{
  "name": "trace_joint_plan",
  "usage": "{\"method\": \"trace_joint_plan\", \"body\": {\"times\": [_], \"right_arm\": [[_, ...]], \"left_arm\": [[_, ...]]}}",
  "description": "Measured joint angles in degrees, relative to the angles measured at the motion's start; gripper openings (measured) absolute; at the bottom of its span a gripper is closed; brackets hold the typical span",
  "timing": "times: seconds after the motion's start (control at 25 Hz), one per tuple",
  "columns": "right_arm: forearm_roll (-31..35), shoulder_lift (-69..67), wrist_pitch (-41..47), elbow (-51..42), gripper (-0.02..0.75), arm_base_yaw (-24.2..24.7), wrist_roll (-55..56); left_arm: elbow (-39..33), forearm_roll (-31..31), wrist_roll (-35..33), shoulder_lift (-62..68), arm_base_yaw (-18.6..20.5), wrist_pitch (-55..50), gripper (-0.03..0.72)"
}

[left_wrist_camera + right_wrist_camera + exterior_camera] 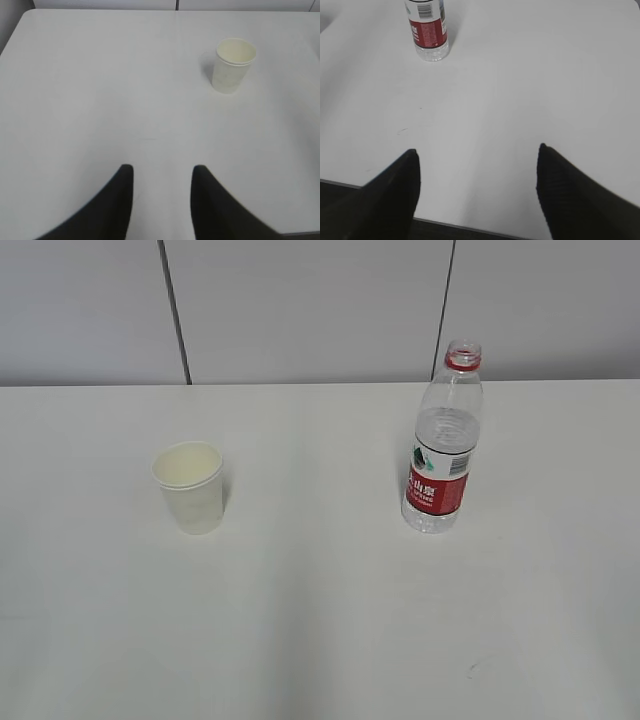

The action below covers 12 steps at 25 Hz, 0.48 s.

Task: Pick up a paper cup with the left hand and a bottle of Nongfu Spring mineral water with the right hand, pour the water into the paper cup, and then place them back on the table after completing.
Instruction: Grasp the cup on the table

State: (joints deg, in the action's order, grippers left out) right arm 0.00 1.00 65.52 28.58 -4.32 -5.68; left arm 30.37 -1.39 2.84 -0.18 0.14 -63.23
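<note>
A white paper cup [190, 487] stands upright on the white table [320, 620], left of centre. To its right stands the uncapped bottle [443, 455] with a red label, clear water inside reaching to about its shoulder. Neither arm shows in the exterior view. In the left wrist view my left gripper [162, 172] is open and empty above bare table, with the paper cup [232, 65] far ahead to the right. Seen from the right wrist, my right gripper [477, 152] is wide open and empty near the table's front edge, the bottle [427, 30] far ahead to the left.
A grey panelled wall [320, 310] runs behind the table. A small dark scuff mark [478, 668] lies near the front right. The table's front edge [365, 186] crosses the bottom of the right wrist view.
</note>
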Motion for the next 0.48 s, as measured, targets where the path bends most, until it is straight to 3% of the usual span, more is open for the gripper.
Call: {"method": "trace_joint_plan", "body": {"times": [0.48], "right_arm": [[0.00, 0.00, 0.00, 0.00, 0.534, 0.00, 0.00]], "left_arm": [[0.00, 0.00, 0.00, 0.00, 0.00, 0.00, 0.249]]}}
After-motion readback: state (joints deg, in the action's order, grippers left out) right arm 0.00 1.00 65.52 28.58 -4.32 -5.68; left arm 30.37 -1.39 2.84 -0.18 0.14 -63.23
